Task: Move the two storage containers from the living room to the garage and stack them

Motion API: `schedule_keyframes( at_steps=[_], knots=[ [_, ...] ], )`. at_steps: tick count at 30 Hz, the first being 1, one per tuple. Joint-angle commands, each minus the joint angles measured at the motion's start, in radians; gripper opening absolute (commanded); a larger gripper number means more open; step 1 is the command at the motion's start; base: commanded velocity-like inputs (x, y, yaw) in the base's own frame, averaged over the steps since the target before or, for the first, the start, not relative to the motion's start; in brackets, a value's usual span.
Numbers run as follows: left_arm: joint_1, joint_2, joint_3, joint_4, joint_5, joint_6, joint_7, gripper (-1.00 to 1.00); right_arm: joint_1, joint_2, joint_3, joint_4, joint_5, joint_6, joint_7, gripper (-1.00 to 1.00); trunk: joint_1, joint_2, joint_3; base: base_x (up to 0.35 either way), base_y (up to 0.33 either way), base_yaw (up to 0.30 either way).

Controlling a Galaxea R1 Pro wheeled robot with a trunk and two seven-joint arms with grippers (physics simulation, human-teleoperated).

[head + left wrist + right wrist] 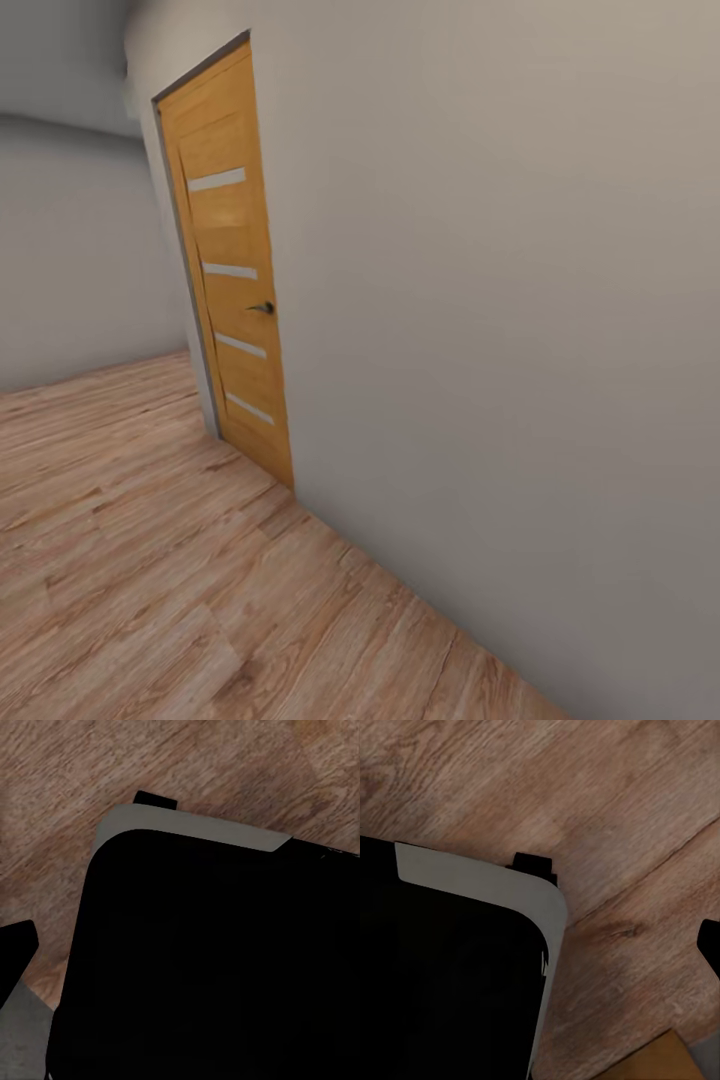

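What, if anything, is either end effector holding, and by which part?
It cannot be told: the wrist views show the robot's black base over the wood floor, with no container visible.

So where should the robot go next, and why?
Probably turn away from the plain wall and roll on along the wood plank floor. The wooden door looks shut, and no red-orange bin is in sight here, so it needs to keep searching.

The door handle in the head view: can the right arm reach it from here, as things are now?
Probably not. The door handle sits well ahead across a stretch of wood floor, and the right wrist view looks down at floor beside the robot's black base, so the arm seems lowered.
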Motion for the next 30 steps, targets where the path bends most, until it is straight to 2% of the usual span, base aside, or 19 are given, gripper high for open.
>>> schedule_keyframes(
  at_steps=[1, 9, 16, 30],
  knots=[
    [0.0, 0.0, -0.001, 0.0, 0.005, -0.003, 0.0, 1.0, -0.001, 0.0, 0.007, 0.003, 0.005, -0.008, 0.0, 1.0, 0.001, 0.0, -0.001, 0.297, 0.144, 0.076],
    [0.0, 0.001, -0.001, 0.0, 0.005, -0.003, 0.001, 1.0, -0.001, 0.0, 0.007, 0.003, 0.003, -0.009, -0.001, 1.0, 0.001, 0.0, -0.001, 0.302, 0.139, 0.225],
    [0.0, 0.001, 0.0, 0.0, 0.007, -0.003, 0.001, 1.0, -0.001, 0.0, 0.007, 0.003, 0.003, -0.008, -0.001, 1.0, 0.001, 0.0, -0.001, 0.317, 0.032, 0.271],
    [0.0, -0.001, 0.0, 0.0, 0.009, -0.001, 0.002, 1.0, -0.001, 0.0, 0.007, 0.003, 0.002, 0.0, -0.001, 1.0, 0.001, 0.0, -0.001, 0.014, 0.0, 0.275]
  ],
)
